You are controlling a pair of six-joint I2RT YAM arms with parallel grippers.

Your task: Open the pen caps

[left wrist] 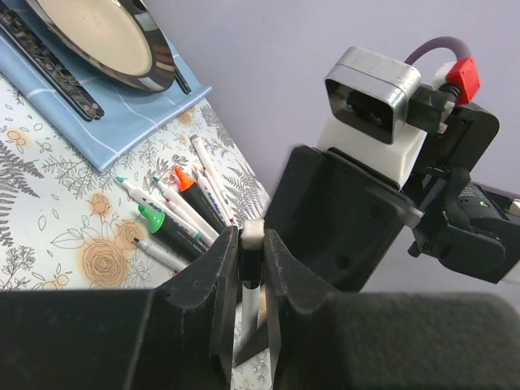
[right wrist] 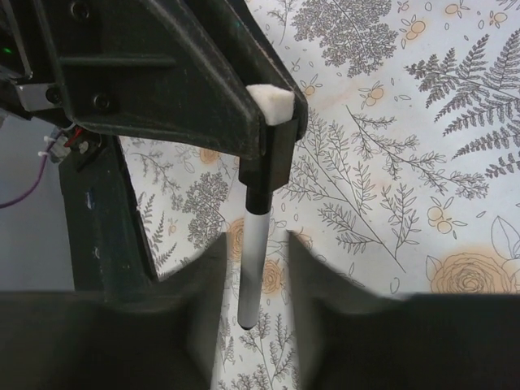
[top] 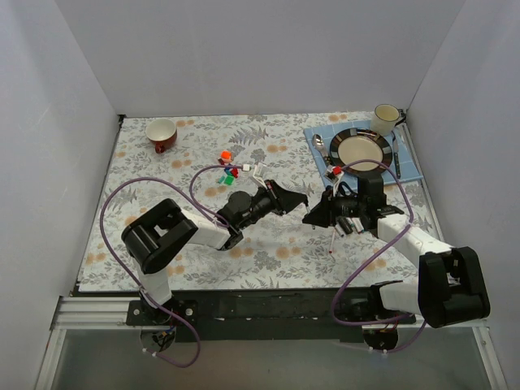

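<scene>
Left gripper [left wrist: 250, 240] clamps 1 pen [right wrist: 251, 276], likely light, stiff, slick — right gripper [right wrist: 254, 245], half-open, straddles its free end: pinch there.

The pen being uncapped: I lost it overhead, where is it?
In both wrist views the pen is clamped in the jaws of the left gripper above the table, its white barrel reaching between the parted jaws of the right gripper.

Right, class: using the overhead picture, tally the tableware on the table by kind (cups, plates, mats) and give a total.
Cups: 2 (red cup, cream cup)
Plate: 1
Mat: 1
Total: 4
</scene>
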